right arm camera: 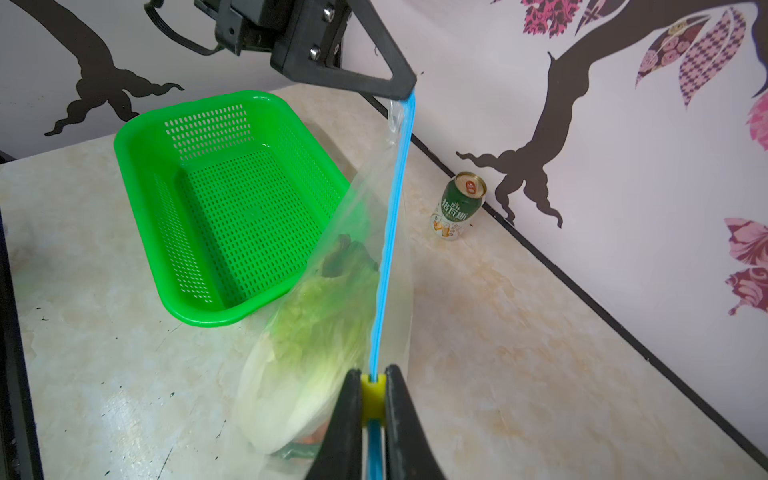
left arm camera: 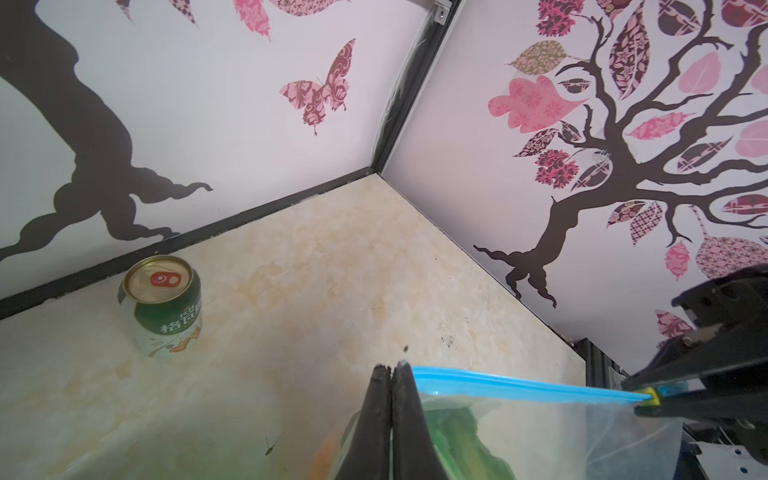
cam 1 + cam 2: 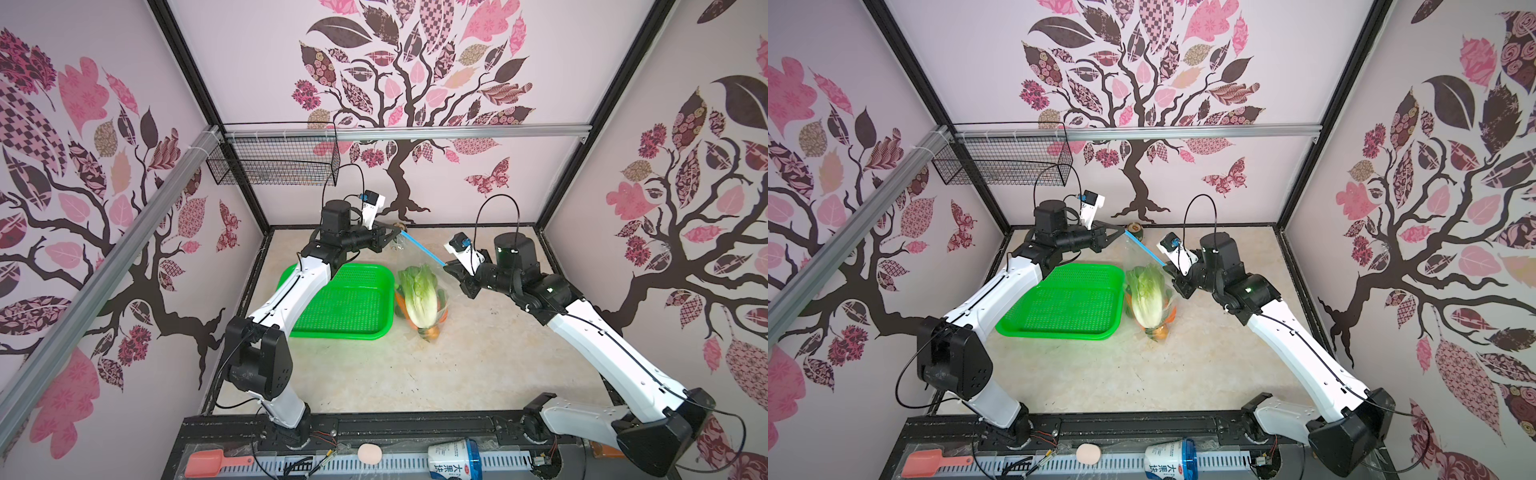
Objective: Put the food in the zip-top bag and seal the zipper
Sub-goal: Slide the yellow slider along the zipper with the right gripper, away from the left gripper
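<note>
In both top views the zip-top bag [image 3: 409, 259] is held up by its top edge between the two arms, over the desk [image 3: 457, 365]. The napa cabbage [image 3: 419, 297] is inside it, just beside the green basket [image 3: 349, 303].

Left wrist view: the left hand [image 2: 392, 368] is pressed together, pinching the end of the blue zipper [image 2: 519, 384].

Right wrist view: the right hand [image 1: 372, 376] is clamped on the yellow slider [image 1: 372, 395]. A drink can [image 1: 457, 208] stands by the wall.

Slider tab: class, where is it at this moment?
In the right wrist view the slider sits pinched between the right gripper's jaws, at the zipper's end farthest from the left gripper.
</note>
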`<move>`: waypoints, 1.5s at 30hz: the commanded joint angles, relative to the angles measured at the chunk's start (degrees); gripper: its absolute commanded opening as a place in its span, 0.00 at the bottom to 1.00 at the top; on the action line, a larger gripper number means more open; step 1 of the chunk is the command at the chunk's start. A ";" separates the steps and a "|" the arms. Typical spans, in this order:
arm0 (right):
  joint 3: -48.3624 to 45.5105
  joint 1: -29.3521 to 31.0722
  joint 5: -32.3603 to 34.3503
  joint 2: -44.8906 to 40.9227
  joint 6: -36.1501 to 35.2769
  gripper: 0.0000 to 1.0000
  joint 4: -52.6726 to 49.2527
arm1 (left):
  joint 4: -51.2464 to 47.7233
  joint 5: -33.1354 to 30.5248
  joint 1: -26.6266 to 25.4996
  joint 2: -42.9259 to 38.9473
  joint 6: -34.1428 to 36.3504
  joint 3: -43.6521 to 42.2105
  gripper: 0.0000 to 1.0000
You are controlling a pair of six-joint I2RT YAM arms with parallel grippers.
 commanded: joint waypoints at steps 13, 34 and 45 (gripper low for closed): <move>-6.28 -0.11 6.32 -11.88 8.87 0.00 -7.69 | -1.83 -10.80 2.29 1.47 1.88 3.50 0.00; -7.48 -0.10 7.83 -14.07 10.63 0.02 -5.85 | -1.54 -8.52 1.77 2.69 0.61 3.98 0.00; -10.54 -0.06 8.14 -13.72 12.88 0.89 6.68 | 0.17 -4.31 0.01 2.16 2.52 2.90 0.00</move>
